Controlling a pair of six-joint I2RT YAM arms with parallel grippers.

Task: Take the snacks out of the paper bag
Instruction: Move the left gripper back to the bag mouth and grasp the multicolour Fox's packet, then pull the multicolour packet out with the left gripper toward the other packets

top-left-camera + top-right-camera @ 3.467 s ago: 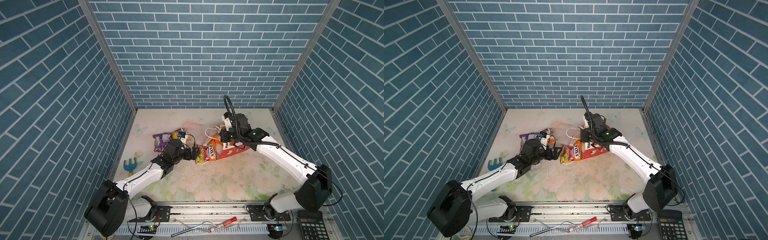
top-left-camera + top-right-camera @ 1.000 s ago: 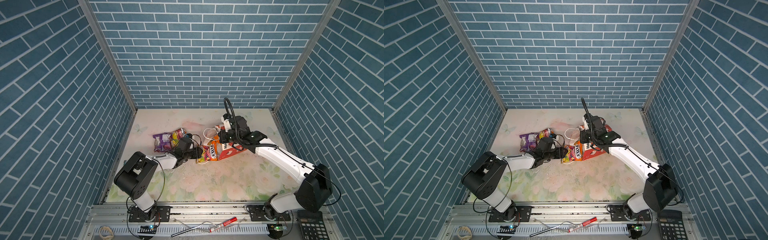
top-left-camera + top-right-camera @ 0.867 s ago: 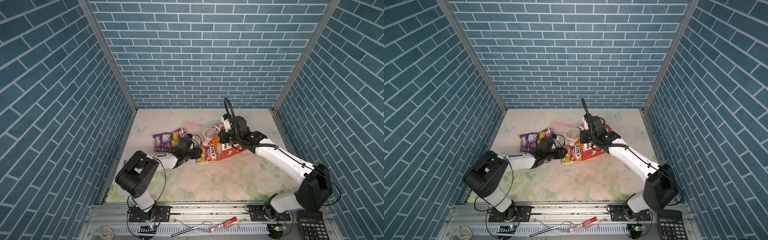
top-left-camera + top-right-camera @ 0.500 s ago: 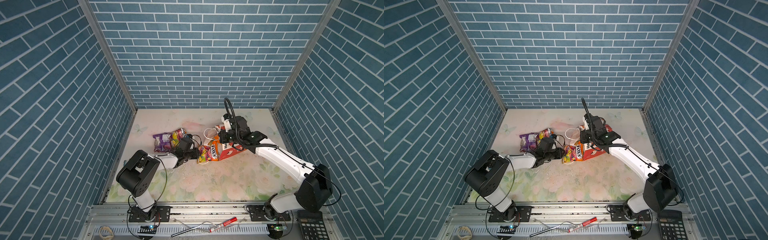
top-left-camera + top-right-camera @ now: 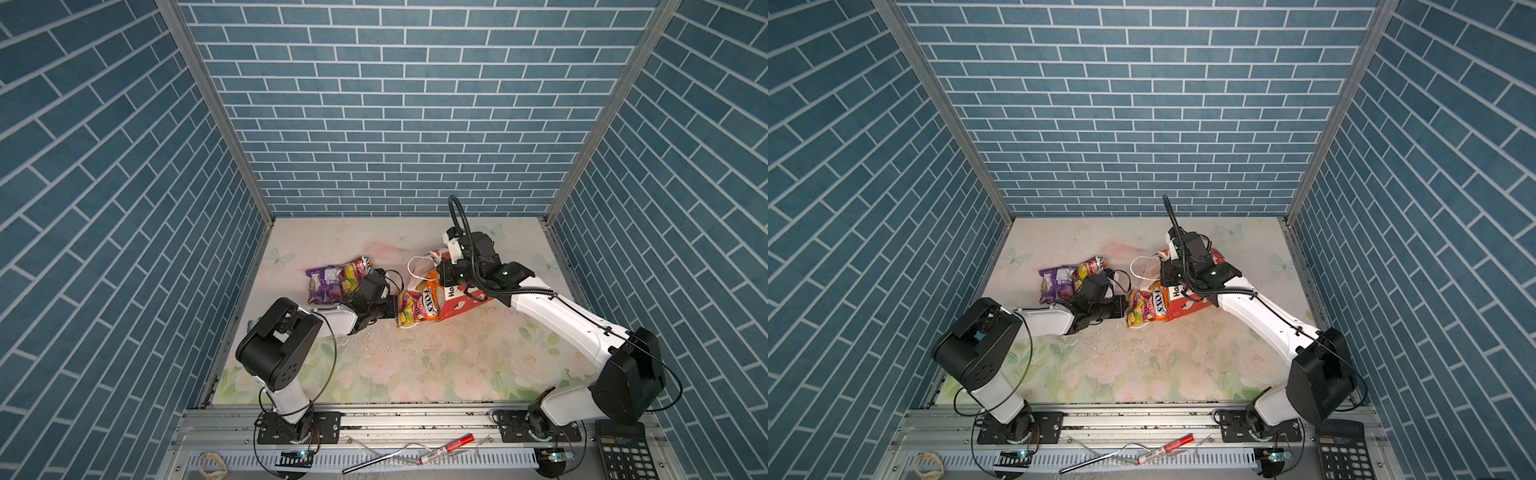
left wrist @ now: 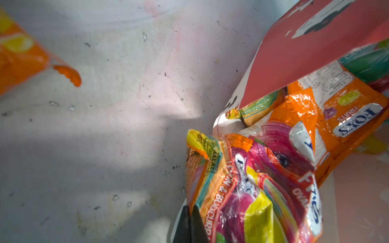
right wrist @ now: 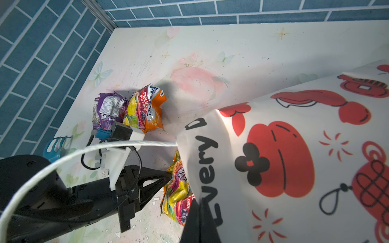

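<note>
The paper bag [image 5: 461, 301] [image 5: 1187, 309] lies on its side mid-table, mouth toward the left. My right gripper [image 5: 446, 286] [image 7: 200, 205] is shut on the edge of its white printed face [image 7: 294, 147], holding that edge up. A multicoloured Fox's candy packet [image 5: 415, 307] [image 6: 252, 189] sticks out of the mouth. My left gripper [image 5: 395, 309] [image 6: 190, 207] is shut on that packet's near edge. Behind it, inside the bag, are another orange Fox's packet [image 6: 347, 117] and a green packet [image 6: 368, 63]. A purple packet [image 5: 322, 286] and an orange Fox's packet [image 5: 355, 272] lie on the table to the left.
A white cord handle [image 7: 105, 147] loops from the bag beside the right gripper. A small teal rake toy [image 7: 54, 145] lies by the left wall. A calculator [image 5: 625, 451] and a red marker [image 5: 446, 449] sit on the front rail.
My left gripper's jaws have closed onto the edge of the candy packet at the bag's mouth. The right gripper has kept its hold on the bag.
</note>
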